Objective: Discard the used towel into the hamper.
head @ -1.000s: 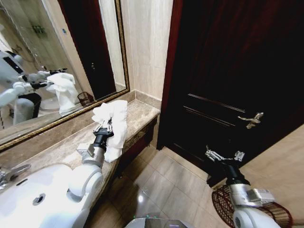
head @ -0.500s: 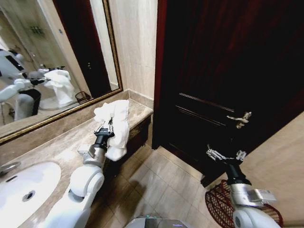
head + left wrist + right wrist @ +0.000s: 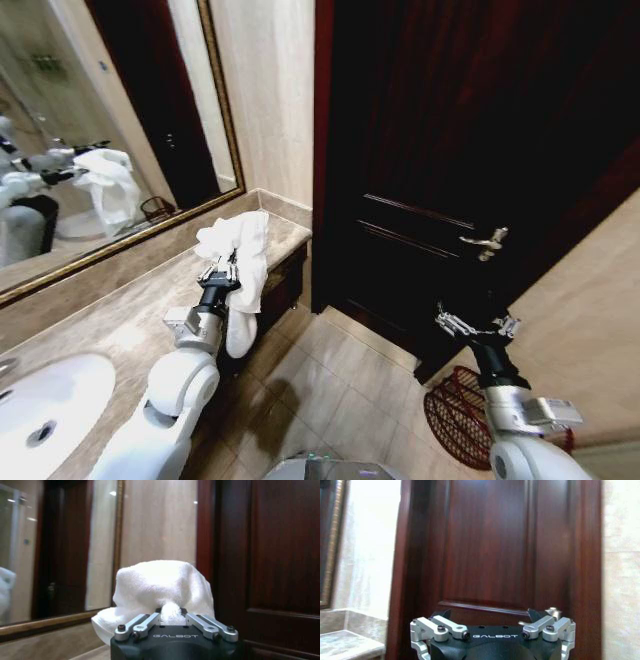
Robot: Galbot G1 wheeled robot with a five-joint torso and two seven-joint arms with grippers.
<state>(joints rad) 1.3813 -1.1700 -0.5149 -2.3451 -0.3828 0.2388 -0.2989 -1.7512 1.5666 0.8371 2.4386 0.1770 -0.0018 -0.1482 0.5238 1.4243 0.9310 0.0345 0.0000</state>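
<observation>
A dark wood door (image 3: 470, 170) takes up the far side of the head view, its metal handle (image 3: 484, 241) to the right of the middle. Left of it, a marble counter (image 3: 110, 310) runs under a gilt-framed mirror (image 3: 100, 130), with a white sink (image 3: 45, 410) at the near end. The tiled floor (image 3: 340, 390) lies between counter and door.

The hamper (image 3: 455, 415) stands on the floor at the lower right, near the door's foot and partly hidden behind the right arm. It is well apart from the towel.

The left gripper (image 3: 222, 270) is raised over the counter's outer edge, its fingers clamped on the towel (image 3: 240, 250). The white cloth bunches above the fingers and hangs down past the counter edge. In the left wrist view the towel (image 3: 160, 588) is pinched between the two fingers (image 3: 142, 624).

The right gripper (image 3: 477, 322) is held up before the door, above the hamper, fingers spread wide and holding nothing. The right wrist view shows its fingers (image 3: 437, 628) parted, facing the door (image 3: 490, 543).
</observation>
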